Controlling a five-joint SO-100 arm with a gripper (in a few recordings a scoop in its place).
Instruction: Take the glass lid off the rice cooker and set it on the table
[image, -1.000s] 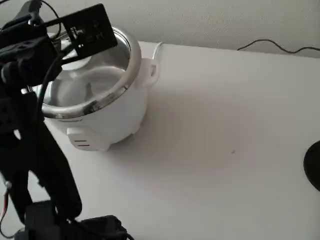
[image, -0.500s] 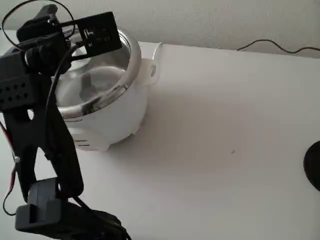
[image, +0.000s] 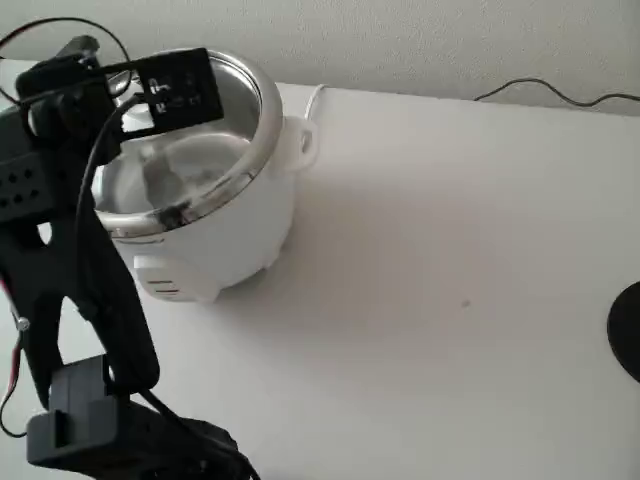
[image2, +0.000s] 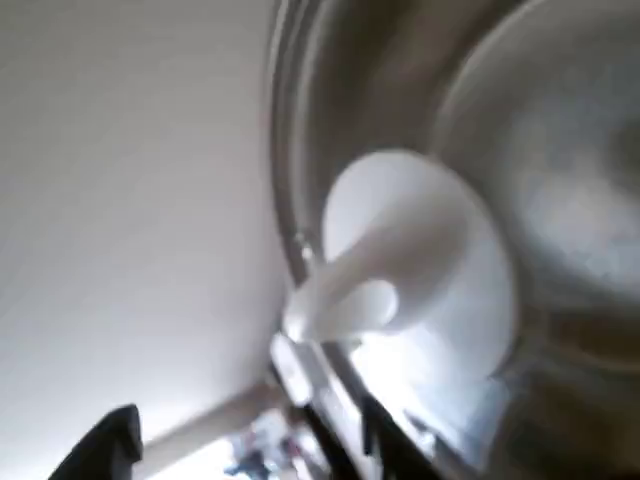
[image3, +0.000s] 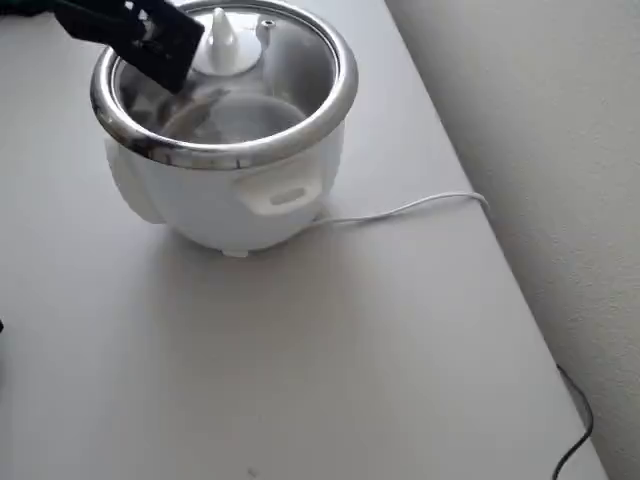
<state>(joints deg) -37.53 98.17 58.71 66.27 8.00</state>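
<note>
On the rice cooker (image3: 240, 190) sits the glass lid (image3: 235, 60); jaws (image2: 250, 440) beside its knob, grip unclear.

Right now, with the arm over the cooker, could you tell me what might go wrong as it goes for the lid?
1. The glass lid sits level on the rice cooker, its white knob in the middle, but the gripper could strike the steel rim instead.
2. The knob looks smooth and tapered in the wrist view; a loose grasp may slip and drop the glass.
3. A sideways push might shift the cooker on the table, dragging its cord.
</note>
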